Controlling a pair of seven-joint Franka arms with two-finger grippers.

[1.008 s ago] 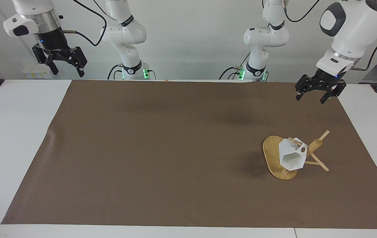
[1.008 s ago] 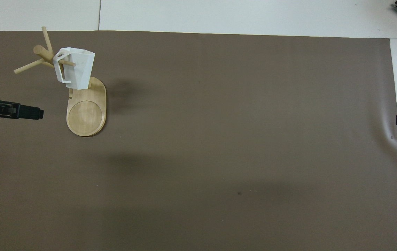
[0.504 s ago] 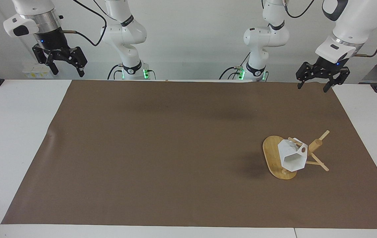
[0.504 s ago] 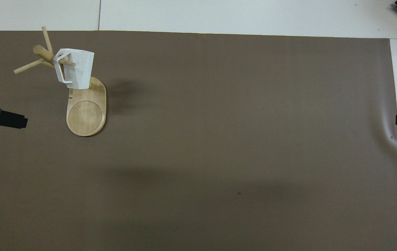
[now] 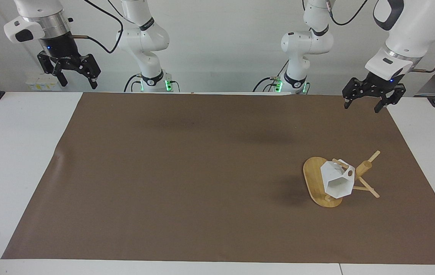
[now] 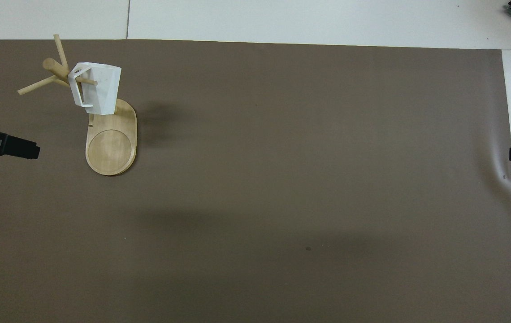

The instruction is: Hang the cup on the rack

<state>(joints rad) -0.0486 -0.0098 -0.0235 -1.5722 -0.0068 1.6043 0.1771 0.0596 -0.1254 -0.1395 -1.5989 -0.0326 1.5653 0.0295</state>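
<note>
Matt white cup (image 5: 337, 182), pale smooth wooden rack (image 5: 316, 183), matt brown paper-like mat (image 5: 187, 172).

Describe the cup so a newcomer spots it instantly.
Start at the brown mat and go to the left arm's end, where the bamboo rack stands. The cup hangs from one of its pegs by the handle, clear of the mat. It is the only white, faceted thing among pale wooden parts.

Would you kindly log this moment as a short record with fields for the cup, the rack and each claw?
cup: white cup hangs by its handle on a peg, free of both claws
rack: bamboo rack stands on the brown mat, toward the left arm's end
left claw: left claw open, empty, raised over the mat's edge
right claw: right claw open, empty, waiting raised at its own end
</note>
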